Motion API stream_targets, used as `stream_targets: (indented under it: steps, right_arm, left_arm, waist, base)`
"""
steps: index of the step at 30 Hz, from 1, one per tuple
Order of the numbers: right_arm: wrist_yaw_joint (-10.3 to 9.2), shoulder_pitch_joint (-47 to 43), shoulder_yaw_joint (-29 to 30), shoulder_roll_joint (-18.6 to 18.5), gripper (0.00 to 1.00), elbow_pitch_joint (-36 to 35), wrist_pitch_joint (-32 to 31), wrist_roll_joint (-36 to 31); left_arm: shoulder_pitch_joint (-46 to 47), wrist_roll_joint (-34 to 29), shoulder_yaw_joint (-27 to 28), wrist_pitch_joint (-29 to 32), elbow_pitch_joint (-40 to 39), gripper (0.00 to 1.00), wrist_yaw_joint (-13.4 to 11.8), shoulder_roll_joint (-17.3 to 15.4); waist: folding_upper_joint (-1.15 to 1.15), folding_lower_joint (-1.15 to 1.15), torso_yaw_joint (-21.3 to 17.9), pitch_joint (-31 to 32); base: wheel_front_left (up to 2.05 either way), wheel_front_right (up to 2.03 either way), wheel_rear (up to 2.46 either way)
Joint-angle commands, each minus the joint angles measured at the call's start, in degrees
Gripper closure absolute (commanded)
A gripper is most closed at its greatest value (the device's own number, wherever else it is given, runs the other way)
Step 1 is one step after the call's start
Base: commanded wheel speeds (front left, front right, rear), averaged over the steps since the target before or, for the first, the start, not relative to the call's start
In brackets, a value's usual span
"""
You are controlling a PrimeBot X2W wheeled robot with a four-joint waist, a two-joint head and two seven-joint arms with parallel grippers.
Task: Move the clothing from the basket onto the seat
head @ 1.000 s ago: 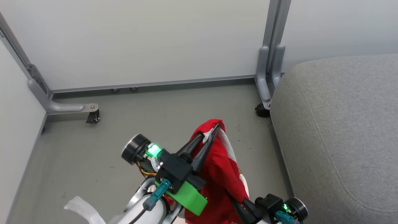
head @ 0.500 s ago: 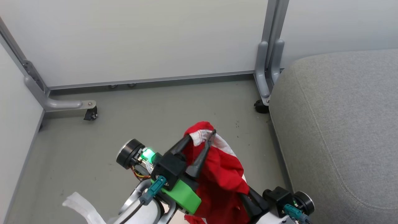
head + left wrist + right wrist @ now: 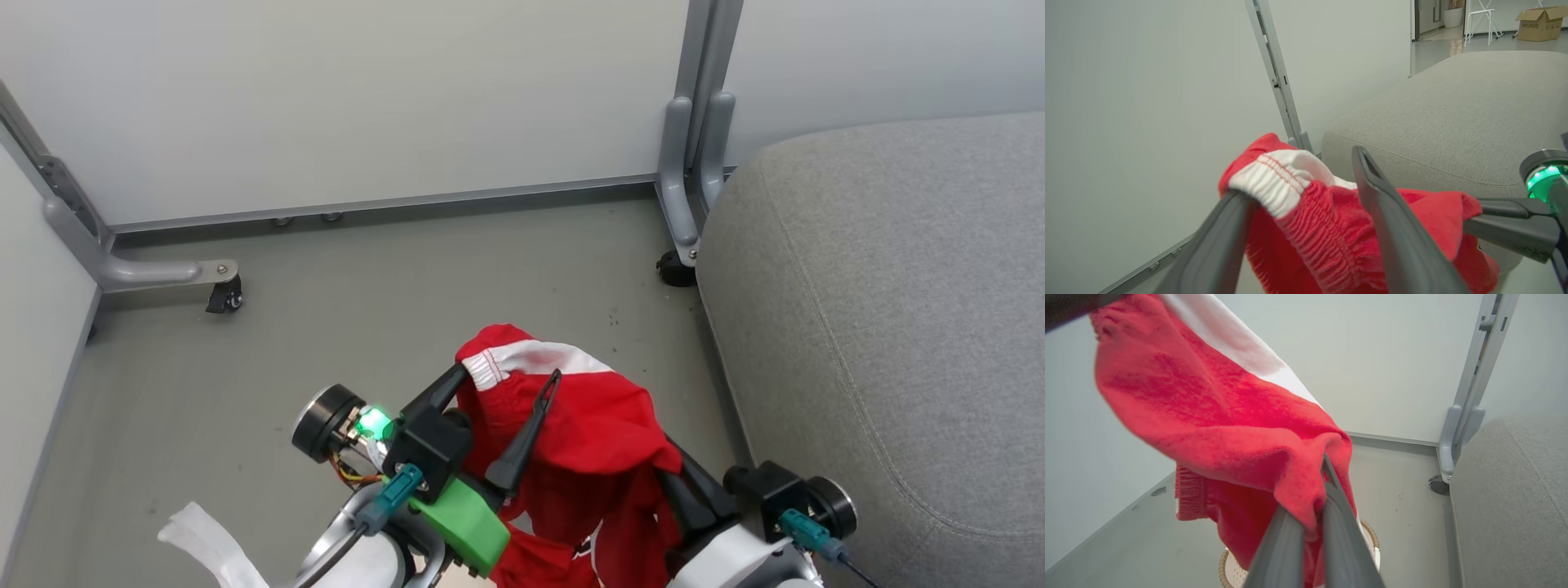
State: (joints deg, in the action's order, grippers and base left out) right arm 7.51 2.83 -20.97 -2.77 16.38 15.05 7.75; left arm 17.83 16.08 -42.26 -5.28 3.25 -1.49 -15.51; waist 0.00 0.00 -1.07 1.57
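The clothing (image 3: 588, 425), bright red with a white elastic waistband, hangs in the air above the floor just left of the seat (image 3: 882, 327). My left gripper (image 3: 506, 377) is open; the waistband (image 3: 1274, 179) still drapes over one finger (image 3: 1224, 232), while the other finger (image 3: 1388, 212) lies against the red fabric. My right gripper (image 3: 676, 469) is shut on the clothing's other end, and the fabric (image 3: 1216, 412) bunches at its fingertips (image 3: 1331, 486). Beneath the hanging cloth, part of the basket (image 3: 1223, 568) shows on the floor.
Grey partition panels stand behind and to the left, on metal legs with castors (image 3: 224, 298) (image 3: 673, 269). A metal post (image 3: 694, 122) rises right beside the seat's far left corner. White cable wrap (image 3: 204, 543) hangs off my left arm.
My left gripper has opened and released its pinch on the waistband, which now rests on one finger. The clothing has spread wider between both grippers. The head camera has shifted slightly.
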Motion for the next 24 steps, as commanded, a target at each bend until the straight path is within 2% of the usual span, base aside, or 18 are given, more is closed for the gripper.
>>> stream_targets:
  steps: [1, 14, 24]
  right_arm:
    - [-0.04, 1.0, 0.8, -0.2, 1.00, -0.4, 0.2, -0.5]
    - [-0.04, 2.4, 13.6, -0.2, 1.00, -3.1, 0.2, -3.2]
    - [-0.04, 0.9, 17.2, -0.2, 1.00, -5.9, 0.2, -3.7]
  left_arm:
    - [-1.2, 0.5, 0.3, -0.1, 0.4, 0.00, 0.2, -0.6]
    - [-3.0, 2.2, 0.2, -1.3, 2.1, 0.00, 0.5, -2.1]
    - [-2.6, 2.4, 1.2, -2.0, 1.8, 0.00, -0.1, -4.0]
  waist:
    - [0.00, 0.00, -0.5, -0.4]
    - [0.00, 0.00, -5.3, -3.1]
    - [0.00, 0.00, -12.6, -6.0]
  base:
    - [0.00, 0.00, 0.00]
    - [0.00, 0.00, 0.00]
    - [0.00, 0.00, 0.00]
